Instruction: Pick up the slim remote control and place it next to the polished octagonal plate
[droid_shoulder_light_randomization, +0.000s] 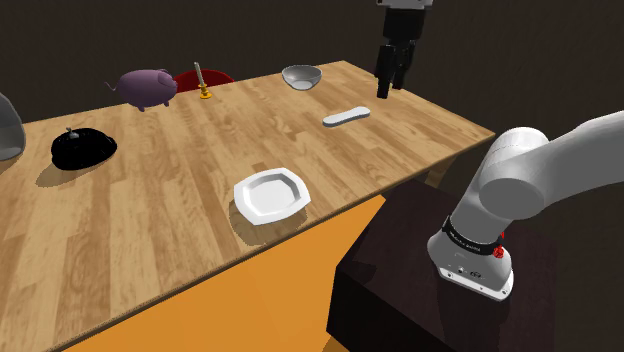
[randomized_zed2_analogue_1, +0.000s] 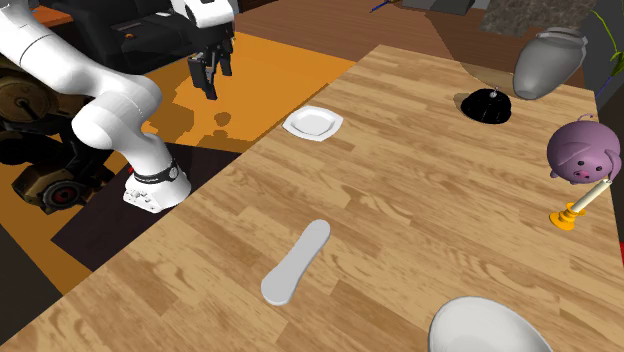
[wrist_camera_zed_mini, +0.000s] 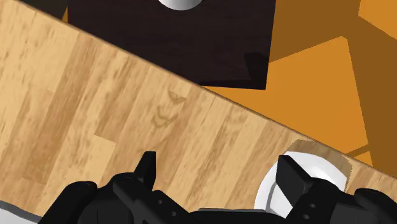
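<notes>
The slim remote (droid_shoulder_light_randomization: 346, 117) is light grey and lies flat on the wooden table (droid_shoulder_light_randomization: 150, 200), toward the shoulder view's right end. My black gripper (droid_shoulder_light_randomization: 390, 85) hangs open well above the table, on my side of the remote and toward the front edge, holding nothing. The white octagonal plate (droid_shoulder_light_randomization: 270, 193) rests near the table's front edge. In the second exterior view the remote (randomized_zed2_analogue_1: 297, 262) lies in the foreground, the plate (randomized_zed2_analogue_1: 313, 124) farther back and the gripper (randomized_zed2_analogue_1: 210, 80) high beside the table. The wrist view has the gripper (wrist_camera_zed_mini: 219, 172) with fingers apart over bare wood and part of the plate (wrist_camera_zed_mini: 270, 194) by one finger.
A grey bowl (droid_shoulder_light_randomization: 301, 76), a gold candle holder (droid_shoulder_light_randomization: 203, 85), a purple piggy bank (droid_shoulder_light_randomization: 147, 87), a black rounded object (droid_shoulder_light_randomization: 83, 148) and a grey vase (droid_shoulder_light_randomization: 8, 130) stand along the far side. The dark stand (droid_shoulder_light_randomization: 400, 280) and orange floor (droid_shoulder_light_randomization: 260, 300) lie below the front edge.
</notes>
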